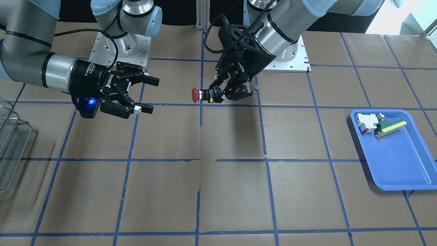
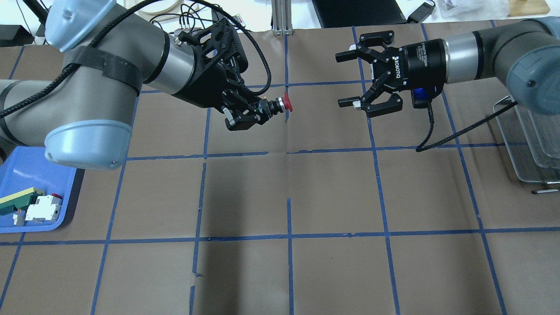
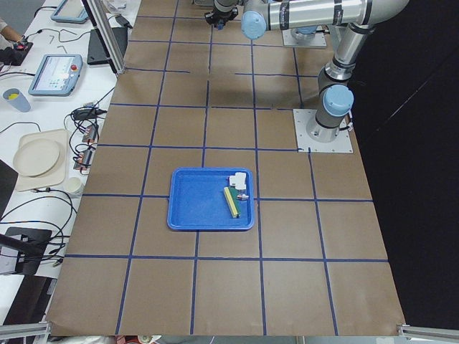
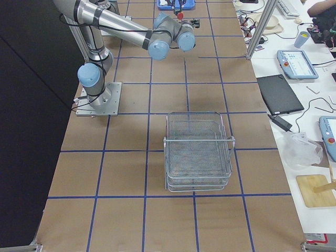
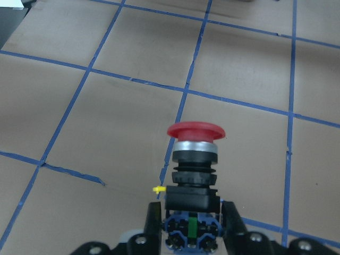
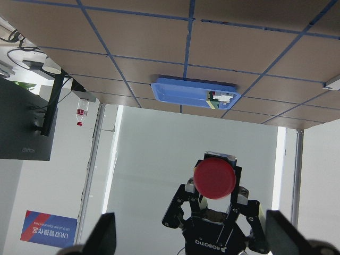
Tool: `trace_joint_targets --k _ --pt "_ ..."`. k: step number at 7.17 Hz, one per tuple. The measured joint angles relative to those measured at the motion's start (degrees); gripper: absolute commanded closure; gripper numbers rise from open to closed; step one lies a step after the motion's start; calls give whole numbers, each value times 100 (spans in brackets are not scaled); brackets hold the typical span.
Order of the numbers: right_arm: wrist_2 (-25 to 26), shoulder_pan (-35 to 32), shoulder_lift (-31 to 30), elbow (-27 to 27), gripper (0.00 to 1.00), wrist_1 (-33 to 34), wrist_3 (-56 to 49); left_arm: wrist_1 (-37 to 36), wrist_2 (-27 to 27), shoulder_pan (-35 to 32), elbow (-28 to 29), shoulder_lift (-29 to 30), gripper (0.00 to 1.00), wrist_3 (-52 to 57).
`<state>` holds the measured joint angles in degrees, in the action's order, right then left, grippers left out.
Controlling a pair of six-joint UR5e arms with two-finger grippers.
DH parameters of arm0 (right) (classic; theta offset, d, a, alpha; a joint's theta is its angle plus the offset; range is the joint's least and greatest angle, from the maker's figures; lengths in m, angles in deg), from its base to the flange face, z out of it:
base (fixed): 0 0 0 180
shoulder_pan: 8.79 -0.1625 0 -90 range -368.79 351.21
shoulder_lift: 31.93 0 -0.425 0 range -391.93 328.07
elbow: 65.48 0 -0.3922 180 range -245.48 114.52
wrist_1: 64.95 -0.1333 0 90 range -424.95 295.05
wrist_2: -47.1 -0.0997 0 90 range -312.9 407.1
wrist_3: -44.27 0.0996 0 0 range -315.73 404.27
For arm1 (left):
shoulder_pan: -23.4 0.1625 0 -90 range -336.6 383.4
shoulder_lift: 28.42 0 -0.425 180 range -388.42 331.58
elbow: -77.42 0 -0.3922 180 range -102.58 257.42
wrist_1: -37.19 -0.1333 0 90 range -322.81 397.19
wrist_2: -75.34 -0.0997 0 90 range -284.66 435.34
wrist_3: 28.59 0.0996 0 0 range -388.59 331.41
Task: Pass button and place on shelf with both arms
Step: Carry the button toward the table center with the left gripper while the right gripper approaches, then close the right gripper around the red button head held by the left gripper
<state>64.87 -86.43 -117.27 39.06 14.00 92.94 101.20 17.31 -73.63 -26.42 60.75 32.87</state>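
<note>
My left gripper (image 2: 258, 114) is shut on the button's (image 2: 278, 105) black-grey body and holds it level above the table, red cap pointing at my right gripper. The same grip shows in the front view (image 1: 218, 96) with the button (image 1: 202, 94), and in the left wrist view (image 5: 191, 226) with the button (image 5: 194, 159). My right gripper (image 2: 348, 79) is open and empty, a short gap from the red cap, jaws facing it; in the front view (image 1: 151, 95) it is at the left. The right wrist view shows the red cap (image 6: 214, 179) straight ahead. The wire-mesh shelf (image 2: 531, 140) stands at the table's right end, also in the right-side view (image 4: 198, 152).
A blue tray (image 2: 26, 175) at the left end holds a white-and-red block (image 2: 43, 208) and a green-and-yellow wedge (image 2: 17, 200). The table is brown paper with a blue tape grid. A black cable (image 2: 455, 133) hangs from my right wrist near the shelf.
</note>
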Motion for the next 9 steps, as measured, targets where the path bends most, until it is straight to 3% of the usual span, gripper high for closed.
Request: trace_joint_targets --k 4,9 --pt "-248 -434 53 173 0 41 -140 -678 -16 -128 -299 7 69 -325" --pt "80 -532 206 261 0 46 108 -708 4 -123 -356 -15 69 -278"
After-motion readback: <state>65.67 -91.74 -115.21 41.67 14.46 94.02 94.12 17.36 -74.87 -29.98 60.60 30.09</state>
